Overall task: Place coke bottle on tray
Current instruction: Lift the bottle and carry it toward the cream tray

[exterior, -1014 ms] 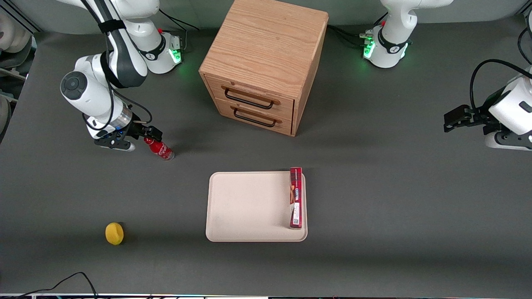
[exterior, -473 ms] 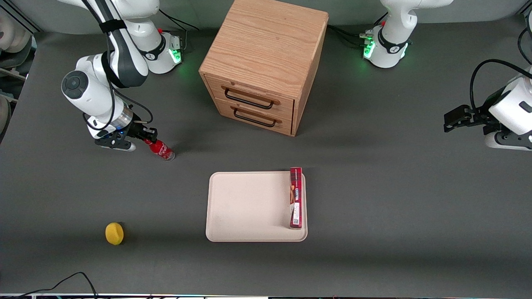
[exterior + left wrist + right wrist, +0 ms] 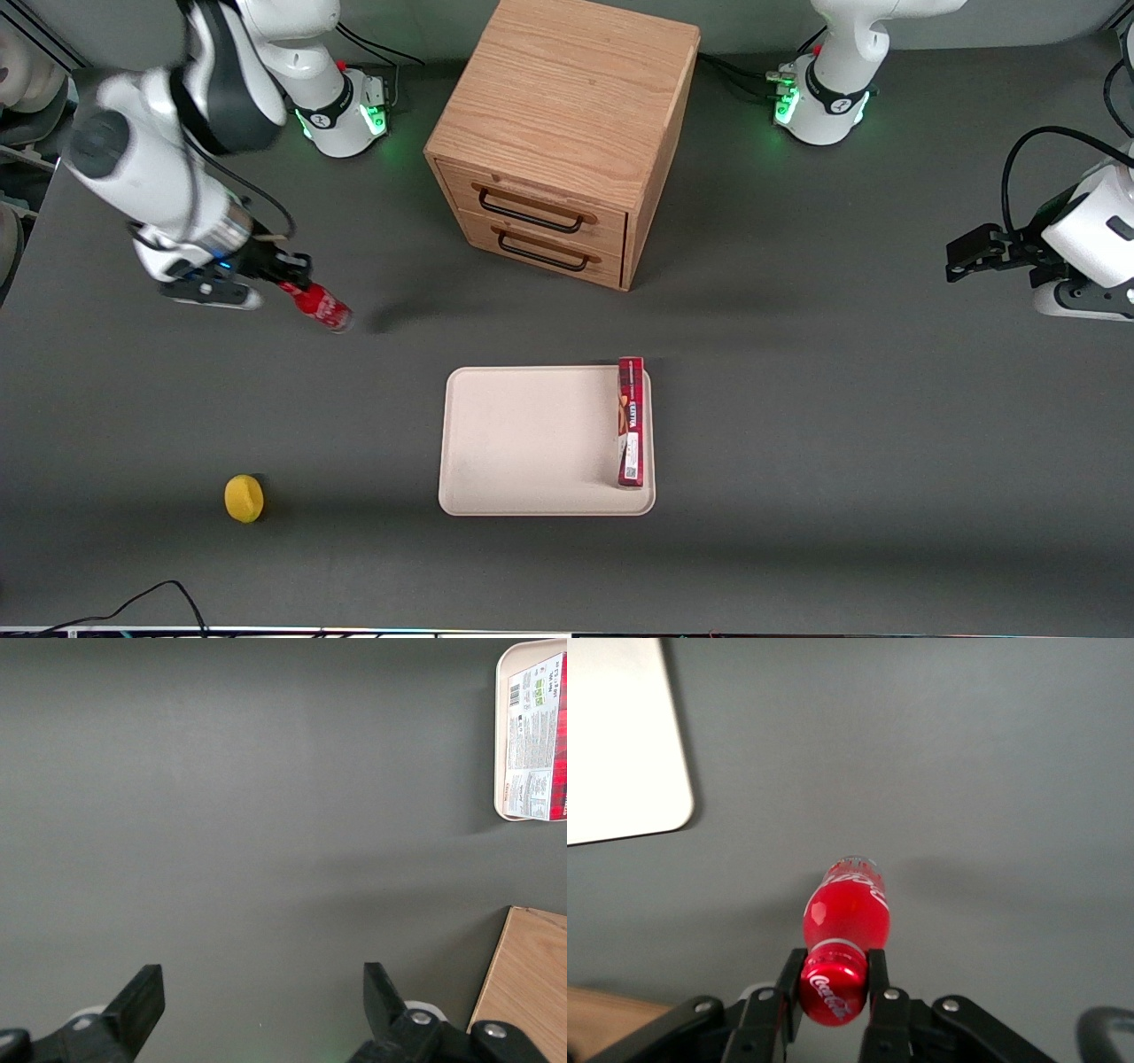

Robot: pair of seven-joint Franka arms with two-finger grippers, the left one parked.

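Observation:
My right gripper point(image 3: 294, 285) is shut on the red cap of the coke bottle point(image 3: 321, 307) and holds it clear of the table, toward the working arm's end. In the right wrist view the gripper point(image 3: 833, 985) clamps the cap between both fingers, and the bottle point(image 3: 846, 908) hangs below with its clear base pointing at the table. The cream-beige tray point(image 3: 523, 443) lies near the middle of the table, nearer the front camera than the bottle. A corner of the tray point(image 3: 620, 744) shows in the right wrist view.
A long flat red box point(image 3: 630, 422) lies on the tray along the edge toward the parked arm. A wooden two-drawer cabinet point(image 3: 567, 133) stands farther from the camera than the tray. A yellow lemon point(image 3: 244, 498) lies near the front edge, toward the working arm's end.
The right arm has risen with the bottle. The bottle has come up off the table.

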